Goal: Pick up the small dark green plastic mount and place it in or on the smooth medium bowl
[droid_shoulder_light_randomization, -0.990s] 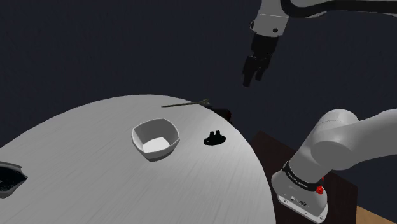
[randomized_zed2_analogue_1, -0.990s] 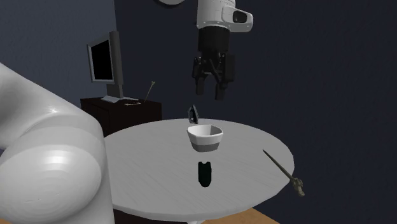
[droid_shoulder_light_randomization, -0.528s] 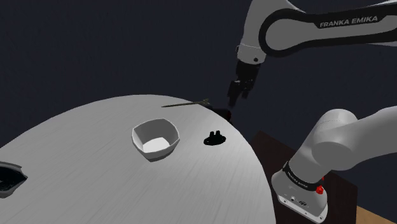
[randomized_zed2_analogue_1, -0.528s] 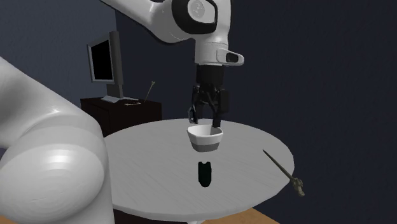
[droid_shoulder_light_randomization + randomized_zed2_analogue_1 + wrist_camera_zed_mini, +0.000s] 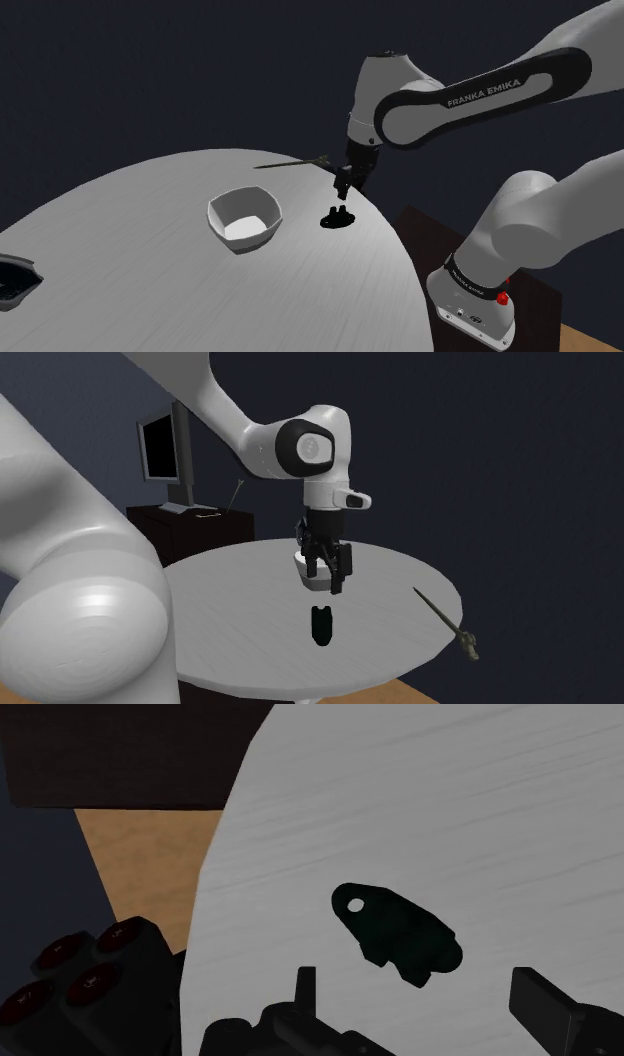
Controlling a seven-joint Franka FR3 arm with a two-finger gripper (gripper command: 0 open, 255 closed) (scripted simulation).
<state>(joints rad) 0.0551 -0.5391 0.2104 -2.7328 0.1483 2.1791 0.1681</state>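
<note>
Just below the gripper (image 5: 342,190), the dark mount (image 5: 395,936) is lying between wide-open, empty fingers (image 5: 545,1004), its long axis slanting across the line joining them.

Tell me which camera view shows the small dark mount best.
The wrist view: the dark green mount lies close under the camera on the white table, its outline and small hole plain. The shoulder view shows it as a small black blot near the table's edge; the second exterior view, likewise small and featureless.
</note>
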